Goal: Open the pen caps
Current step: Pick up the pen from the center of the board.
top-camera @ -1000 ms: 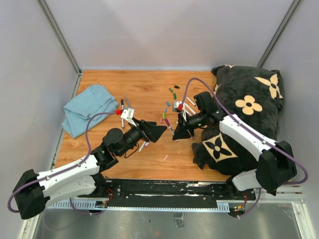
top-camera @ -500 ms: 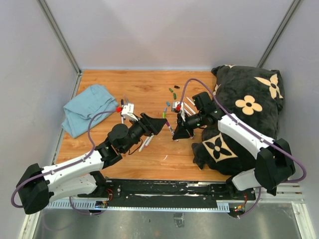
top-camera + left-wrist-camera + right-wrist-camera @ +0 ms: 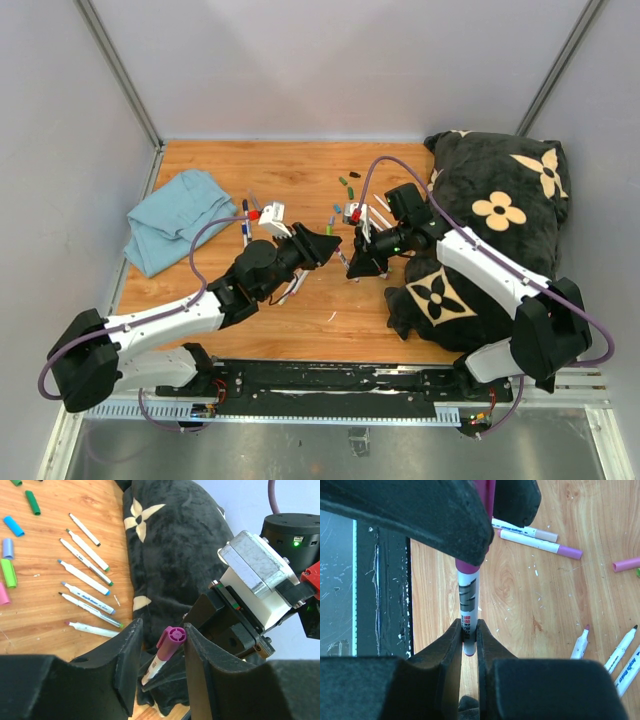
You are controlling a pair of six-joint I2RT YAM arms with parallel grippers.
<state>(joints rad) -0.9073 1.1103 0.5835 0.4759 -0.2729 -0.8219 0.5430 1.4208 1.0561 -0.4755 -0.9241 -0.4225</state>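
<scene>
The left end effector is narrowing from wide open. It is now bracketing the purple cap, with its jaws partly open and a sliver of gap on one side, so it is not yet pinching. It is reaching across to meet the right end effector, which is staying clamped on the white pen barrel and holding it above the bench. The cap is probably coming off once the grip is closing fully.

One blue cloth; one black flowered cushion; one pen wearing one purple cap; on the tabletop, in the left wrist view, seven uncapped pens; beside them six loose caps: three green, two blue, one pink.
</scene>
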